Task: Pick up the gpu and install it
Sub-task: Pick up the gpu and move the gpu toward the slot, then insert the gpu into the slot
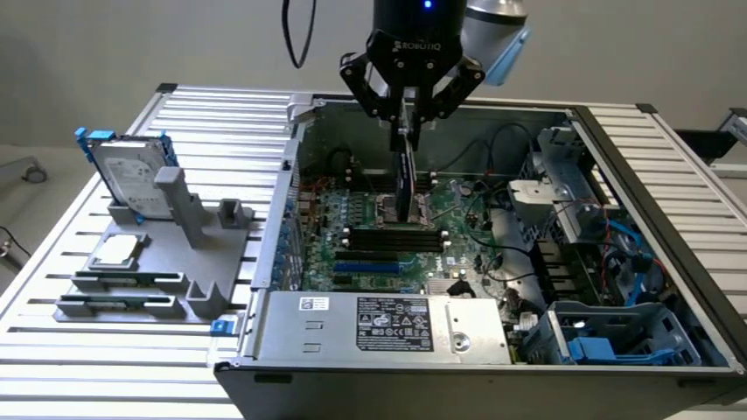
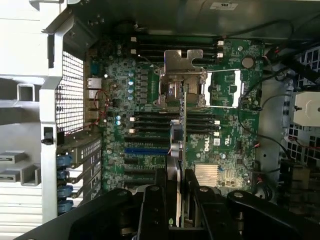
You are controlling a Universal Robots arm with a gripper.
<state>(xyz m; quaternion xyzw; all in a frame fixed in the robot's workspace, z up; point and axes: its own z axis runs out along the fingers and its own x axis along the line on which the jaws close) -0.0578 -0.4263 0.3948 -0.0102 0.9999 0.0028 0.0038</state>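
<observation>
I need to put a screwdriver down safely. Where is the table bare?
Bare table slats: the near corner by the gray fixture, and the strip along the case on the exterior view's right. Inside the case is crowded: cables, plus the gripper holding the gpu.

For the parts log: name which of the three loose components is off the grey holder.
The gpu: it hangs edge-down in the gripper over the motherboard, while the hard drive and CPU chip sit on the holder.
</observation>
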